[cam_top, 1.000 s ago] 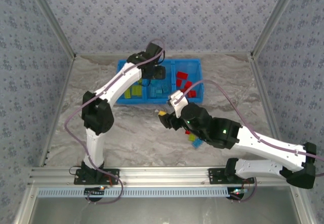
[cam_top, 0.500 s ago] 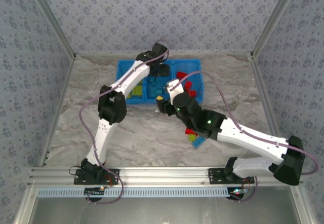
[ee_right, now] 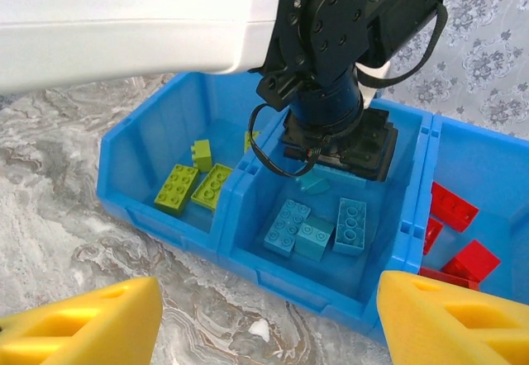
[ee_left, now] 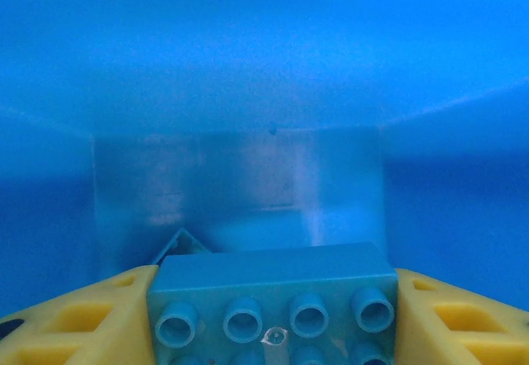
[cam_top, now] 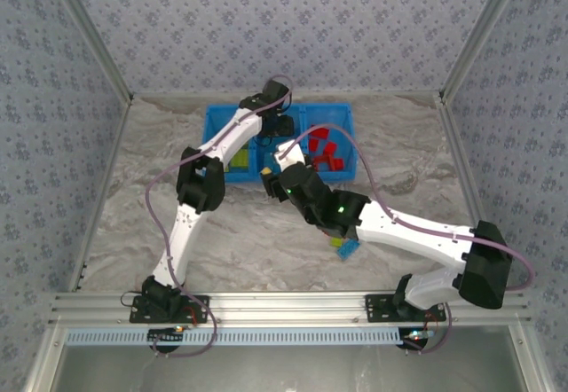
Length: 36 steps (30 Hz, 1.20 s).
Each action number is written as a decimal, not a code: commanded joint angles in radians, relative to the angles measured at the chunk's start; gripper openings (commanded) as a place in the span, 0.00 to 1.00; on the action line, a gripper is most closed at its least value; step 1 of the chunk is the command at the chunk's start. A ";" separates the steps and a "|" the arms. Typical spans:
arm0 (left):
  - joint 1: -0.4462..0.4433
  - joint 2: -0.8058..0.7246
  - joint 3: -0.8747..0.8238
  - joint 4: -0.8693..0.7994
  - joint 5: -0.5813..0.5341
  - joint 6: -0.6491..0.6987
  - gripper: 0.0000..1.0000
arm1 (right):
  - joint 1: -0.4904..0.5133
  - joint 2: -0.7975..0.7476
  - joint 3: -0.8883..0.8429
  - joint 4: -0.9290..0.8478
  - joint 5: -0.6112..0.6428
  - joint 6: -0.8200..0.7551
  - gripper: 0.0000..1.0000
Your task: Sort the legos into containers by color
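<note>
Hovering over the middle compartment point(ee_right: 388, 245) of the blue bin point(ee_right: 145, 204), the left gripper point(ee_left: 269, 319) is clamping a light-blue brick point(ee_left: 269, 276) between its yellow fingers point(ee_left: 78, 315). The right gripper point(ee_right: 269, 319) is hanging just in front of the bin, jaws standing wide apart and gripping nothing. Yellow-green bricks point(ee_right: 192, 187) are lying in the left compartment, light-blue bricks point(ee_right: 318, 229) in the middle, red bricks point(ee_right: 453, 208) in the right. Loose bricks point(cam_top: 346, 248) are lying on the table point(cam_top: 240, 232).
</note>
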 commanded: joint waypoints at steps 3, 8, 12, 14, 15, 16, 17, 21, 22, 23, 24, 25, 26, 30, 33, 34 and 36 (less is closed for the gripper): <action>0.003 0.010 0.037 0.015 0.046 -0.022 0.64 | 0.019 0.033 0.023 0.029 0.074 0.032 0.72; -0.001 -0.013 0.036 0.003 0.064 -0.017 0.72 | 0.032 0.022 0.010 0.022 0.093 0.044 0.72; -0.013 -0.071 0.030 0.001 0.048 -0.003 0.77 | 0.037 -0.015 -0.020 0.010 0.098 0.064 0.72; -0.017 -0.102 0.030 -0.003 0.034 0.001 0.80 | 0.037 -0.041 -0.036 -0.001 0.103 0.075 0.72; -0.019 -0.115 0.031 -0.005 0.030 -0.002 0.80 | 0.037 -0.052 -0.040 -0.008 0.105 0.078 0.72; -0.019 -0.129 0.030 -0.009 0.026 -0.005 0.80 | 0.037 -0.066 -0.048 -0.013 0.106 0.080 0.72; -0.021 -0.145 0.029 -0.011 0.020 -0.008 0.80 | 0.039 -0.082 -0.055 -0.018 0.108 0.084 0.72; -0.039 -0.233 -0.022 0.014 0.002 -0.009 0.79 | 0.037 -0.144 -0.087 -0.067 0.130 0.104 0.72; -0.049 -0.261 -0.038 0.019 -0.010 -0.006 0.79 | 0.034 -0.164 -0.098 -0.094 0.135 0.121 0.72; -0.058 -0.291 -0.053 0.022 -0.030 -0.003 0.79 | 0.031 -0.182 -0.106 -0.135 0.145 0.145 0.71; -0.064 -0.317 -0.071 0.025 -0.044 -0.002 0.79 | 0.027 -0.196 -0.112 -0.177 0.154 0.173 0.71; -0.073 -0.350 -0.098 0.030 -0.062 -0.003 0.79 | 0.024 -0.210 -0.117 -0.234 0.166 0.214 0.70; -0.080 -0.389 -0.136 0.049 -0.070 -0.004 0.79 | 0.020 -0.225 -0.124 -0.291 0.171 0.256 0.69; -0.085 -0.492 -0.259 0.101 -0.060 -0.027 0.79 | -0.008 -0.262 -0.179 -0.418 0.110 0.334 0.67; -0.076 -0.482 -0.247 0.063 -0.050 -0.018 0.79 | -0.046 -0.291 -0.217 -0.444 0.059 0.344 0.65; -0.072 -0.480 -0.253 0.057 -0.055 -0.019 0.78 | -0.057 -0.305 -0.229 -0.443 0.050 0.342 0.65; -0.063 -0.494 -0.279 0.066 -0.048 -0.028 0.75 | -0.072 -0.329 -0.237 -0.452 0.043 0.340 0.65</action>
